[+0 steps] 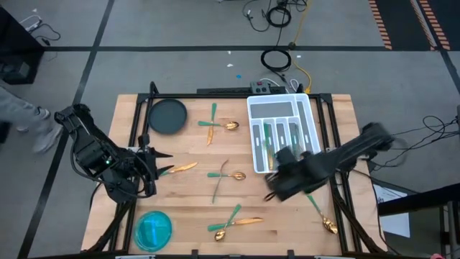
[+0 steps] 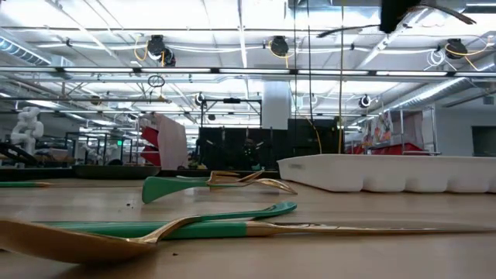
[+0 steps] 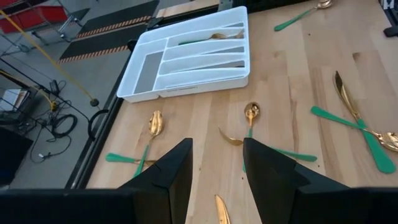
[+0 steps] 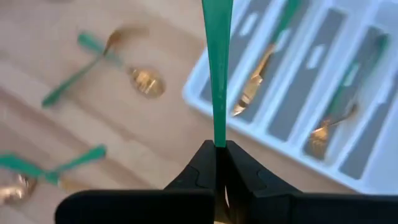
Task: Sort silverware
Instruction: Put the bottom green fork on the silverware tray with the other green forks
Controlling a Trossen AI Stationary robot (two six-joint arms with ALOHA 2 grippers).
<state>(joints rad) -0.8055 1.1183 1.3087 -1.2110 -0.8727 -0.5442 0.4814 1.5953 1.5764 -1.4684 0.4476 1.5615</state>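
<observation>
Risk: right gripper (image 4: 219, 163), pinching a teal handle (image 4: 217, 68) (thin hold) near the tray (image 1: 253, 108), could drop it astray.

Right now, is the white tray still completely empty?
No. The white tray already has utensils lying in several slots, such as a gold-headed fork in one.

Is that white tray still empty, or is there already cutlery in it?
Not empty. The white tray already holds a few teal-handled pieces in separate slots. The right gripper, shut on another piece's green handle, is near it.
</observation>
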